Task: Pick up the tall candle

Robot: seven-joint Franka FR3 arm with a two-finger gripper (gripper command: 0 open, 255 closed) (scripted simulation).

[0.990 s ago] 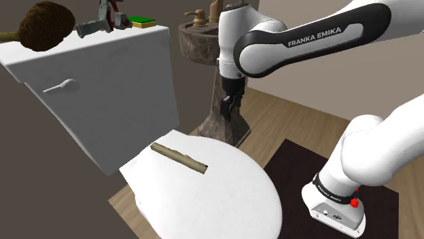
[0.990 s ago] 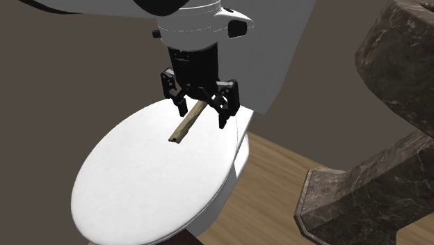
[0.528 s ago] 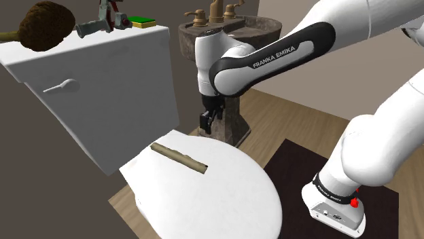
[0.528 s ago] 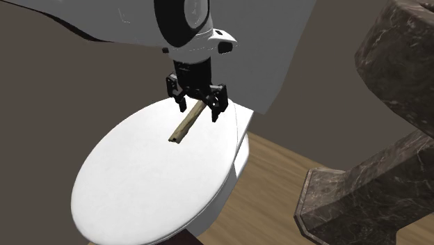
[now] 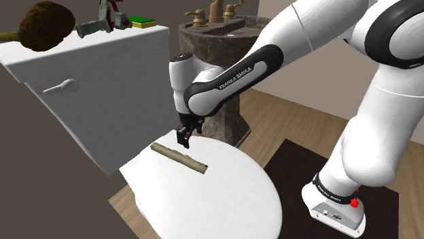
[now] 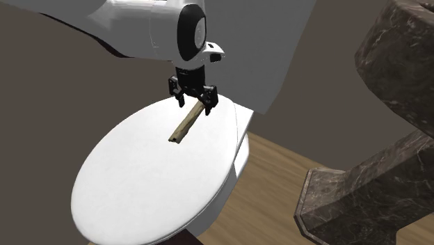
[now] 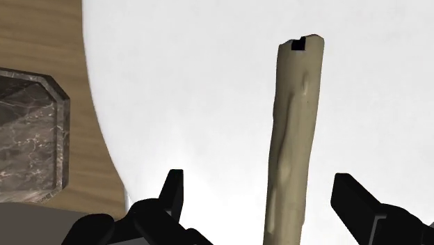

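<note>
Candle (image 5: 178, 157), a pale, lumpy stick (not standing tall at all), lies flat on the closed white toilet lid (image 5: 224, 197), toward the end of the lid nearest the tank (image 5: 115, 88). In the shoulder view its long axis runs at a slant from upper left to lower right. In the second exterior view the candle (image 6: 186, 124) runs from the lid's middle back toward the tank.

The black gripper (image 5: 183, 136) hangs just above it, pointing down, and in the second exterior view the gripper (image 6: 194, 106) is over the candle's tank-side end. Its fingers (image 7: 174, 189) are spread with nothing between them but air and the candle below. In the wrist view the candle (image 7: 295, 139) passes lengthwise through the gap, so the closing line crosses its axis squarely, though it sits nearer one finger than the other.

My reading: the coming move is a straight descent, perhaps with a slight sideways correction to centre the stick. Beside the toilet stands a marble sink pedestal (image 5: 234, 119).
</note>
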